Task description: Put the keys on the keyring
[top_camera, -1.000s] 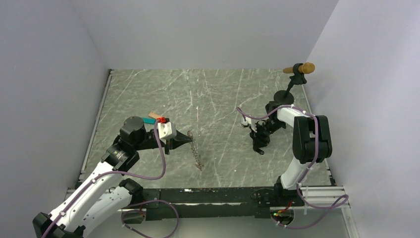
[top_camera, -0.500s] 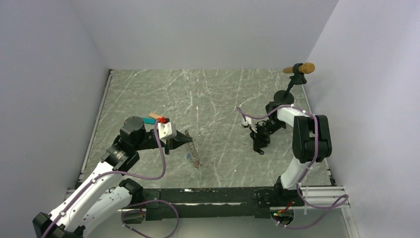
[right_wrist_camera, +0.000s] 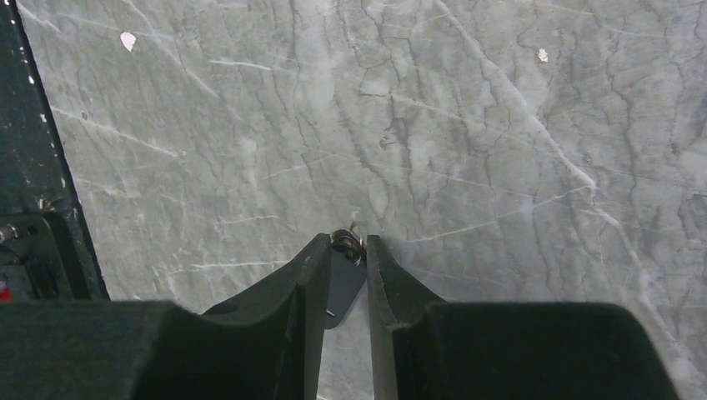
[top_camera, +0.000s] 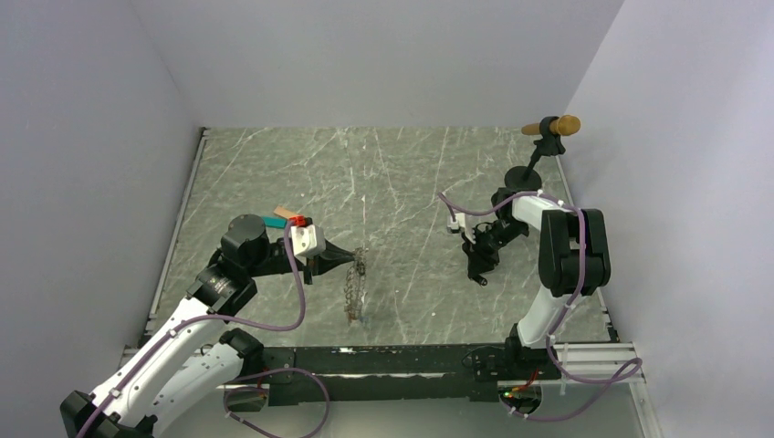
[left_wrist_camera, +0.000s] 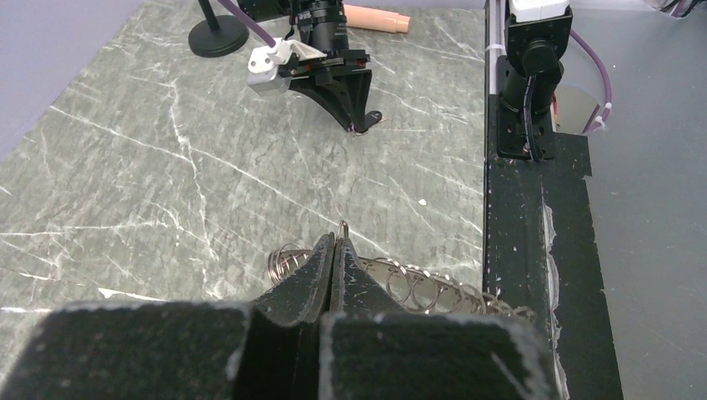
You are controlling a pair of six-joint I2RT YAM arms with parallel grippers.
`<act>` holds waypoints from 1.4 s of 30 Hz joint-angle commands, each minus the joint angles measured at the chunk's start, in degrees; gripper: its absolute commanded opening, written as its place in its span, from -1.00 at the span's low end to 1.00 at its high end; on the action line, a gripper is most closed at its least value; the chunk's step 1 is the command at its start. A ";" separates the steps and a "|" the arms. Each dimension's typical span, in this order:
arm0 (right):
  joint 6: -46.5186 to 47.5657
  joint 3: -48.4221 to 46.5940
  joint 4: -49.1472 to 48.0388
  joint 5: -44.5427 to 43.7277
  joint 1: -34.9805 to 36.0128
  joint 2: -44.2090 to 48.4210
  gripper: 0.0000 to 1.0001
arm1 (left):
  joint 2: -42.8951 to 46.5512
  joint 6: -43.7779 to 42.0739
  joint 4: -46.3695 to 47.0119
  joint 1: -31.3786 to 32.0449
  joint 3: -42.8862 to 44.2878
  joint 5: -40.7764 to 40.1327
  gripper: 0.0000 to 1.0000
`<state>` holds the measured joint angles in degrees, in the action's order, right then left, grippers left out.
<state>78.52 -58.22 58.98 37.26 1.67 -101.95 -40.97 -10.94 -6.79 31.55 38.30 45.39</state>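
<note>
My left gripper is shut on the keyring, a dark chain of wire rings; one small ring pokes out past the tips. In the top view the keyring trails from that gripper towards the near edge. My right gripper stands low over the table at the right. A black key sits between its narrowly parted jaws, its flat head against the left finger. The key's small wire ring lies between the tips, not yet pinched. No other keys show clearly.
A black round-based stand with a tan peg rises at the back right, close behind the right arm. Teal and tan blocks lie behind the left wrist. A black rail runs along the near edge. Grey walls close three sides.
The keyring has swung round under the left gripper, its free end moving left, nearer the front edge. The right jaws have narrowed on the black key. Neither arm has shifted much.
</note>
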 commanded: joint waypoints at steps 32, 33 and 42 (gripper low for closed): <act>-2.14 -2.34 -0.35 1.68 -1.40 -0.90 -0.55 | 0.54 -1.38 2.22 -0.17 1.95 1.46 -1.00; -2.07 -2.35 -0.29 1.72 -1.41 -0.96 -0.55 | 0.54 -1.36 2.22 -0.21 1.95 1.46 -1.00; -1.40 -2.76 0.75 2.07 -1.41 -1.31 -0.78 | 0.57 -1.38 2.17 -0.16 1.95 1.46 -1.00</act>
<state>76.25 -59.18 58.67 37.80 0.56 -103.04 -40.97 -11.33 -6.83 31.55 38.30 45.39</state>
